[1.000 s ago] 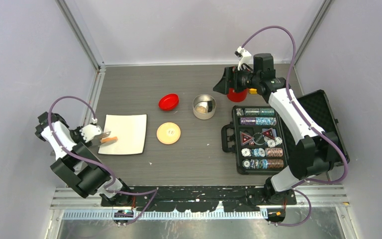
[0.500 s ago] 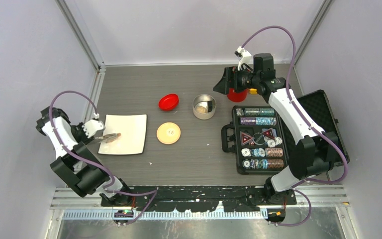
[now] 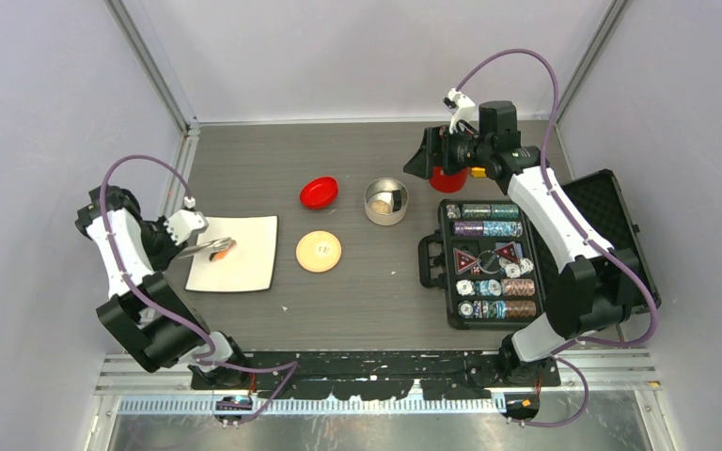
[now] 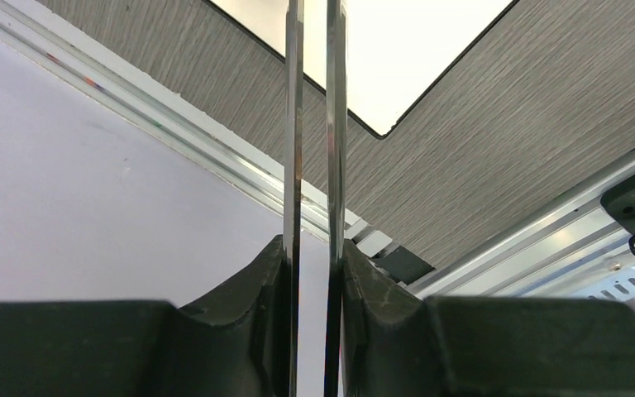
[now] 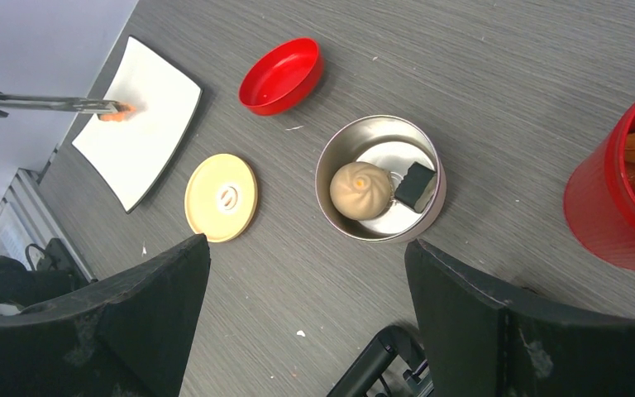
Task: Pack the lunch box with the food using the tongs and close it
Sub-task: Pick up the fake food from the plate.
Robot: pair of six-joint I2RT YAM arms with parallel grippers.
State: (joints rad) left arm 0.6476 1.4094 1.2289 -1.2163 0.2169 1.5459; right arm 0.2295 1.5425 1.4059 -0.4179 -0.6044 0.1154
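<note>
My left gripper is shut on the tongs, whose two silver arms run close together up to the frame's edge. Their tips pinch a small orange piece of food over the white plate. The steel lunch box stands mid-table with a tan bun and a dark piece inside. Its tan lid lies flat to its left. My right gripper hangs open and empty above the table, behind the lunch box.
An empty red bowl lies behind the lid. A red tub with orange food stands under my right wrist. The open black case of poker chips fills the right side. A metal rail borders the left edge.
The tongs have closed on the orange piece, and my left gripper has carried it a little back and right over the plate. The right arm has not moved.
</note>
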